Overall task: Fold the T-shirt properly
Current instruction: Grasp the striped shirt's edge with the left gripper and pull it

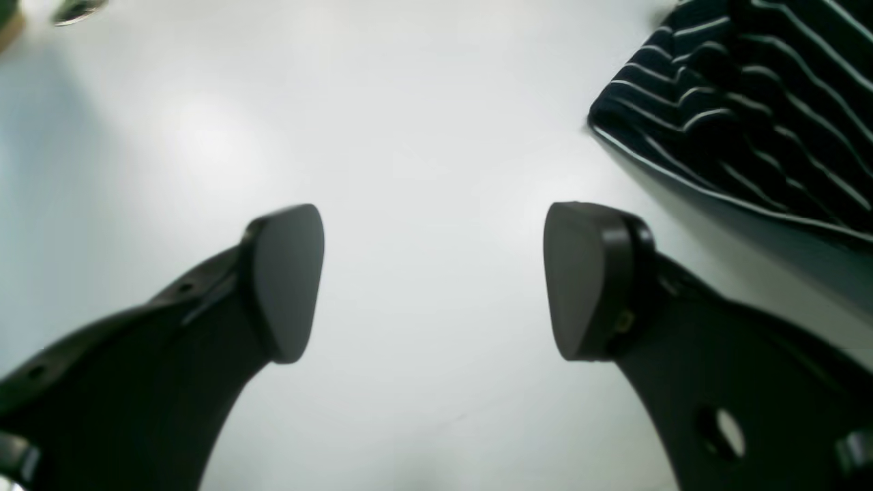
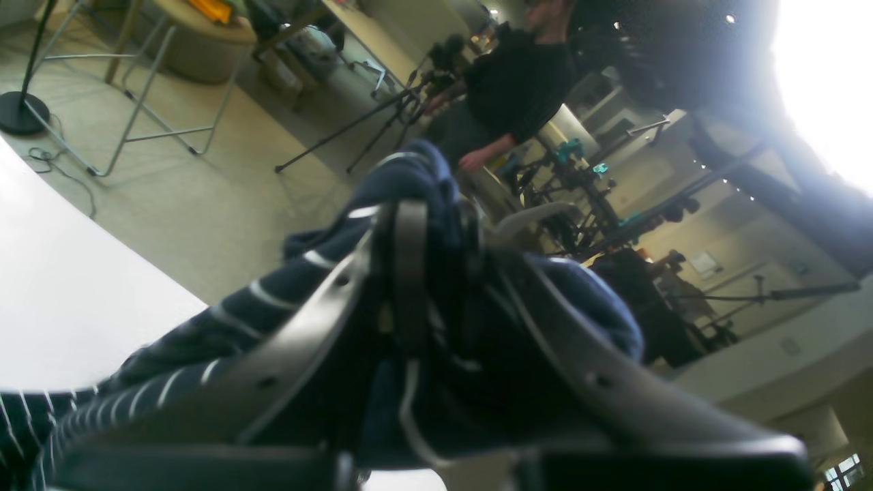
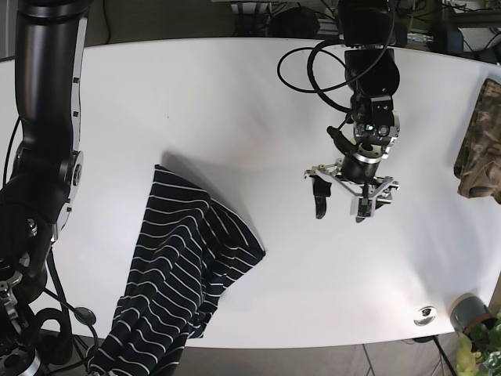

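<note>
Down at the near edge of the white table (image 3: 235, 94), the T-shirt (image 3: 184, 266) lies bunched and partly folded over itself, its long axis running from the table's front edge — where its lower end is held up by the right gripper — up and a little toward the middle. In the right wrist view the right gripper (image 2: 436, 232) is clenched on a wad of the same navy striped cloth (image 2: 273, 300), lifted so the room shows behind it. In the base view that gripper itself cannot be seen; only the right arm's dark column (image 3: 47, 117) stands at that view's left, next to the shirt's near end. So the right arm is the nearer one by far and already has the fabric.

Farther up the table, the left gripper (image 3: 342, 200) hangs over bare surface, well apart from the shirt, pointing nearly sideways with its cable looped above. Its two pads (image 1: 290, 279) stand wide apart with nothing between them — released. In the left wrist view a corner of the striped shirt (image 1: 743, 102) shows at the upper right, so the cloth lies off to one side of the pincer, not under it. To share in spreading or folding, I judge this arm must first travel across toward the shirt's free edge.

At the far right edge lies a camouflage-patterned cloth (image 3: 481, 141), not involved.
</note>
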